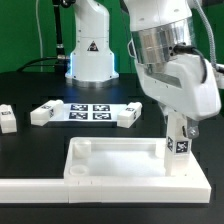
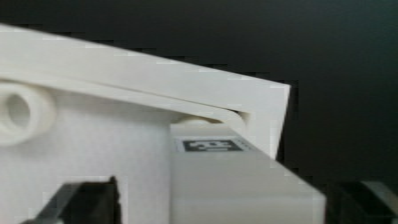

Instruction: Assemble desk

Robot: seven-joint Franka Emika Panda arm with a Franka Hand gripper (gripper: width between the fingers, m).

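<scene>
— Where is the desk top [image 1: 78,160]?
— It lies flat with its rim up at the front of the exterior view, just behind the long white border bar [image 1: 40,187].
— And the jaws?
— They are opening around a leg [image 1: 181,140], one finger on each side. The leg stands upright at the top's front corner on the exterior view's right, with its tag facing the camera.
— Is it seated in the corner?
— I cannot tell. The wrist view is blurred. It shows the leg [image 2: 214,150] at the corner of the desk top [image 2: 107,70], a dark fingertip [image 2: 80,200] beside the leg, and a round socket [image 2: 18,110] further along the rim.
— What about the other parts?
— Three loose legs [image 1: 42,115] lie beyond the top. One is at the exterior view's left edge, and two are just beside the ends of the marker board [image 1: 85,112].
</scene>
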